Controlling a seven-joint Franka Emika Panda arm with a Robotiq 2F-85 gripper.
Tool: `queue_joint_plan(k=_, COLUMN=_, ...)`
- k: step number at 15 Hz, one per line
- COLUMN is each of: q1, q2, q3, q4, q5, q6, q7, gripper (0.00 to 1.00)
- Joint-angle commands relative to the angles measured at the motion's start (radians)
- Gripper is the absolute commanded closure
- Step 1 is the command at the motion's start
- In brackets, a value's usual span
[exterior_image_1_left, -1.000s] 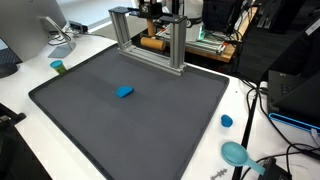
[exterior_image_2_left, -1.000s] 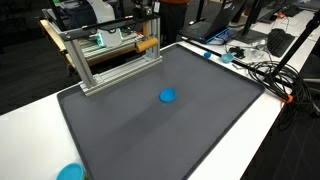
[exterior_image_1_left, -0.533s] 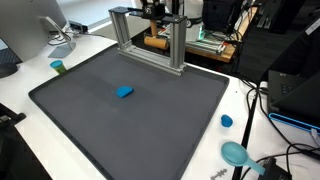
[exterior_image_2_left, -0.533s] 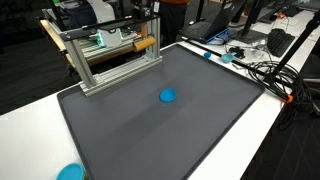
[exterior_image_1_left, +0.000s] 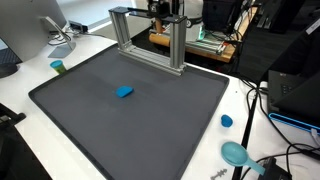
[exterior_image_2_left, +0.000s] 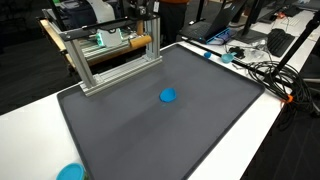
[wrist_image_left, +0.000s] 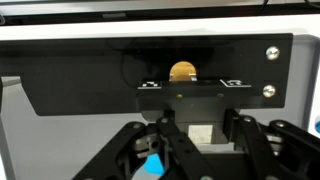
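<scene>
Up close in the wrist view, the gripper (wrist_image_left: 198, 120) points at a black plate (wrist_image_left: 70, 85), its fingers about half open, near a wooden rod (wrist_image_left: 182, 72) whose round end shows just above them. In both exterior views the wooden rod (exterior_image_2_left: 140, 42) hangs from the gripper by a metal frame (exterior_image_2_left: 110, 60) at the far edge of a dark mat (exterior_image_1_left: 130, 125), well apart from a small blue piece (exterior_image_1_left: 125, 92) on the mat. The rod looks stiff, light and smooth; it would likely roll or twist, so keeping a steady hold seems safest. Small white marks on the plate are too small to read.
</scene>
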Motion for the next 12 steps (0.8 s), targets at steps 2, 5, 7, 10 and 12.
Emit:
queue_joint_plan(k=2, q1=-0.011, q2=-0.121, q3=-0.005, q4=-0.103, q5=-0.016, q6=0.022, q7=-0.007, gripper=0.78)
queue_joint_plan(k=5, q1=-0.004, q2=-0.123, q3=-0.015, q4=-0.12, q5=0.01, q6=0.059, q7=-0.025, gripper=0.65)
queue_joint_plan(k=7, q1=-0.001, q2=-0.124, q3=-0.019, q4=-0.127, q5=0.019, q6=0.079, q7=-0.034, gripper=0.27)
queue_joint_plan(k=10, q1=-0.006, q2=-0.149, q3=-0.018, q4=-0.134, q5=0.004, q6=0.098, q7=-0.033, gripper=0.07)
queue_joint_plan(k=12, q1=-0.016, q2=-0.205, q3=-0.015, q4=-0.128, q5=-0.008, q6=0.059, q7=-0.019, gripper=0.0)
